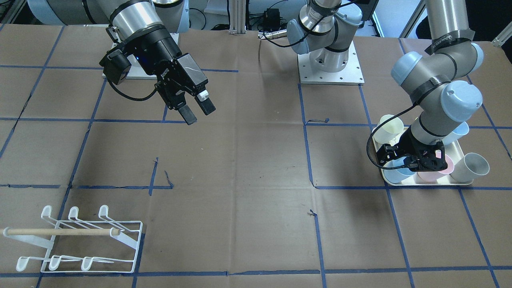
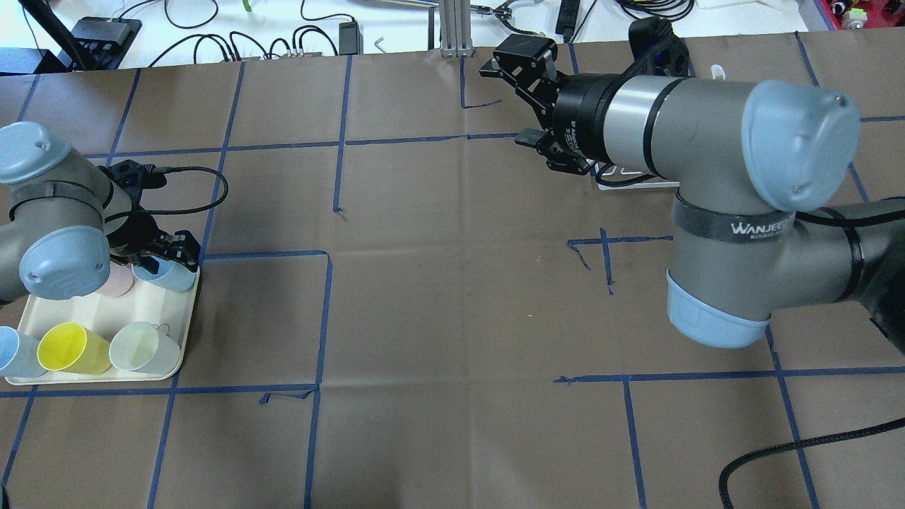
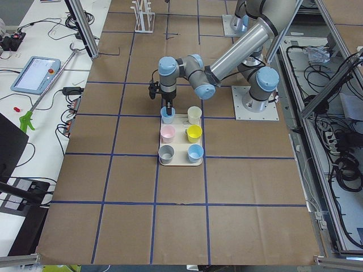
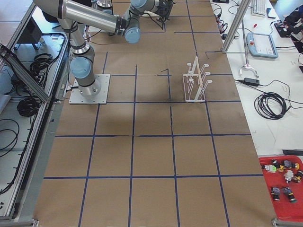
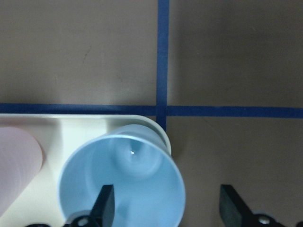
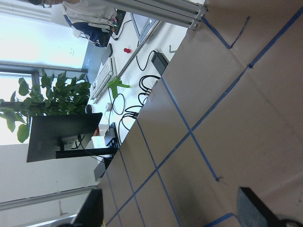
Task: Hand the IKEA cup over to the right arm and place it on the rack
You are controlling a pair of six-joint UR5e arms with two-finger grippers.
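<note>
Left claw (image 5: 165,201) spread, one finger inside the light-blue cup (image 5: 125,184), one outside, seemingly set to pinch its wall; cup upright in the tray (image 5: 57,127) corner, ungripped; right claw (image 1: 197,107) agape, empty, raised over the counter (image 1: 248,168), likely for handover; only the wrist view shows the straddle; rack (image 1: 80,240) plain from the front, mostly hidden overhead.

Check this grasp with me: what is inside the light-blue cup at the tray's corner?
One finger of the open left gripper dips inside the light-blue cup; the other stands outside its wall. The bottom that shows is bare; the finger hides part of the inside.
</note>
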